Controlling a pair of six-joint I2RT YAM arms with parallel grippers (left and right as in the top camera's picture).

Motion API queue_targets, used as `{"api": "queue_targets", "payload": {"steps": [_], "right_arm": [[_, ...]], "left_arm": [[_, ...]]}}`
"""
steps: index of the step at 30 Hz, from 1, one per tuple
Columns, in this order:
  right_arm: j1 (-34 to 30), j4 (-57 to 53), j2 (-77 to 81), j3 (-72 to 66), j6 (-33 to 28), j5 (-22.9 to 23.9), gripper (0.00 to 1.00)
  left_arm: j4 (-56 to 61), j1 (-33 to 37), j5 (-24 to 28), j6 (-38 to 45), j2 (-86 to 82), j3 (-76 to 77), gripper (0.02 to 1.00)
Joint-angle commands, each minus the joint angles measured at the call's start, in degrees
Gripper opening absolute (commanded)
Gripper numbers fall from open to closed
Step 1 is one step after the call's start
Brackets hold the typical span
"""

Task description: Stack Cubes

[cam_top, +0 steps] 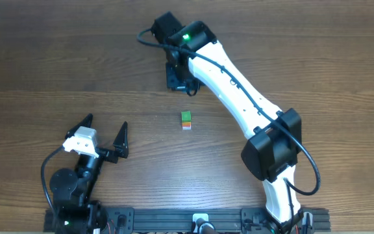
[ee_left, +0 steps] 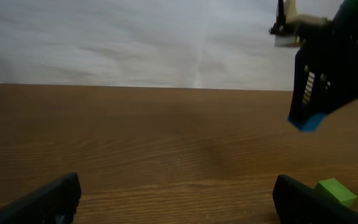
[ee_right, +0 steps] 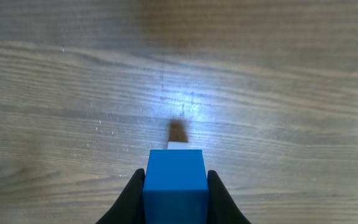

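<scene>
Blue cube pinched in right gripper (lifted).

This looks like a robotics lab — a test rig, not a home or a shop. A black left arm and a white right arm stand on a black rail set along the edge of a wood-grain counter. Loose cables loop off them. A plain white backdrop closes the far side, and the props are small coloured cubes — nothing domestic.
</scene>
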Motion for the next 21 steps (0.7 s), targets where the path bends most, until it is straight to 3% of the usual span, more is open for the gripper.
{"api": "queue_targets", "payload": {"steps": [1, 8, 21], "right_arm": [[1.73, 0.85, -3.48, -5.16, 2.36, -0.85, 0.012], [2.49, 4.35, -7.54, -12.85, 4.28, -1.70, 0.012], [3.65, 4.33, -8.15, -13.53, 4.46, -2.58, 0.009]], "left_arm": [[0.35, -0.28, 0.74, 0.83, -0.50, -0.59, 0.998], [0.35, -0.28, 0.74, 0.85, -0.50, -0.59, 0.998], [0.35, -0.28, 0.74, 0.83, -0.50, -0.59, 0.998]]}}
